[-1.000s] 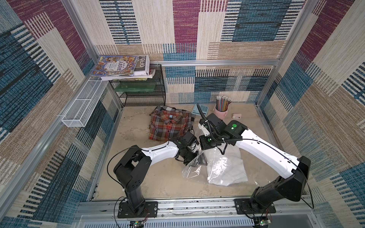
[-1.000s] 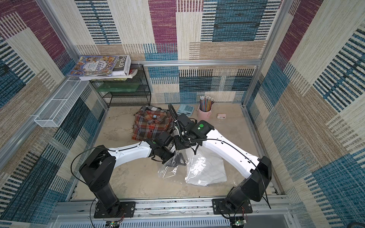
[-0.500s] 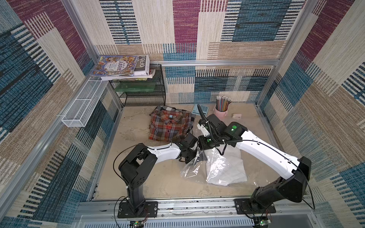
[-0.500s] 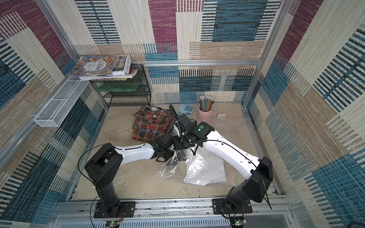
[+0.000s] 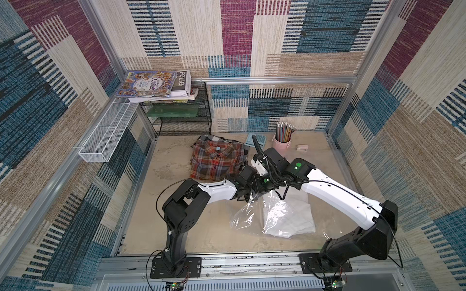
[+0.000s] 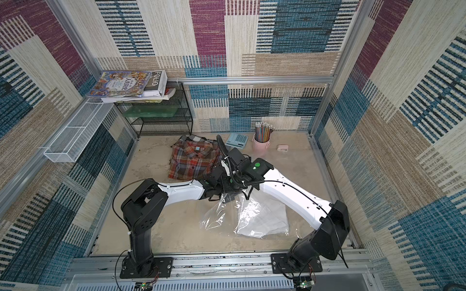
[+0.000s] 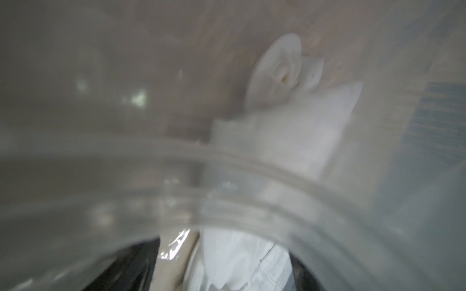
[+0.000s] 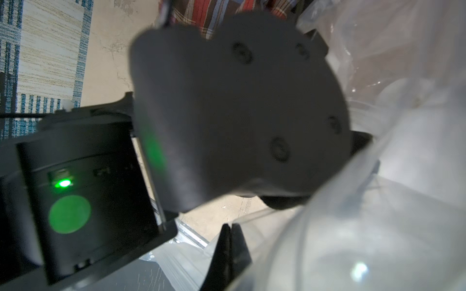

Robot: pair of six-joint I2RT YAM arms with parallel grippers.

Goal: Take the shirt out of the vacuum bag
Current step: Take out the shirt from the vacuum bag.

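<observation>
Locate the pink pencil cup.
In both top views the pink pencil cup stands near the back wall, between the teal calculator and a small pink block.

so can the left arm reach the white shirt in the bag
probably yes: the right arm pinches the vacuum bag mouth up with shut jaws, and the left arm sits at the opening, the white shirt just inside

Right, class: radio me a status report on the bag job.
Right gripper shut on vacuum bag edge. Left gripper open at its mouth. White shirt inside. Nothing seen blocking.
</observation>
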